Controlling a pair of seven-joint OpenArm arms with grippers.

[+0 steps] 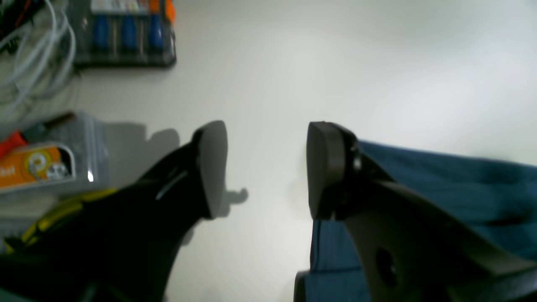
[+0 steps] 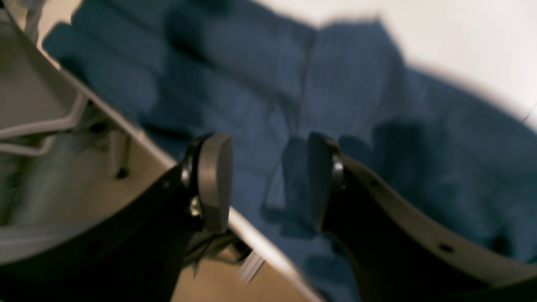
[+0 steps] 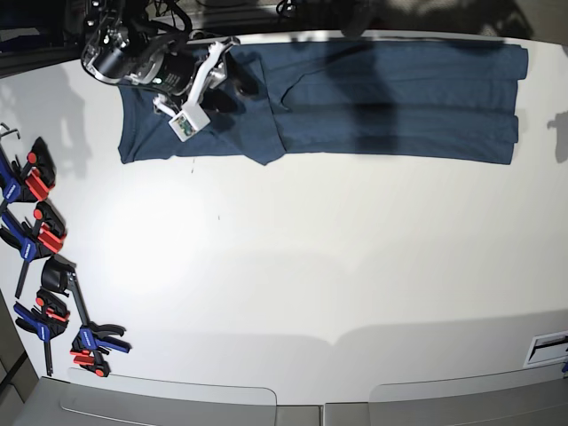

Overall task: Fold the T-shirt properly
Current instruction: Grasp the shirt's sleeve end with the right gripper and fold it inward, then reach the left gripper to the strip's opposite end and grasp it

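On the white table (image 3: pixel 293 266), the T-shirt (image 2: pixel 260 92) lies under the right gripper's (image 2: pixel 268 180) empty, parted jaws.

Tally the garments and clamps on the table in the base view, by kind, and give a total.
T-shirt: 1
Blue-and-red clamps: 4, along the table's edge; they overlap, so this count is my best reading
Total: 5
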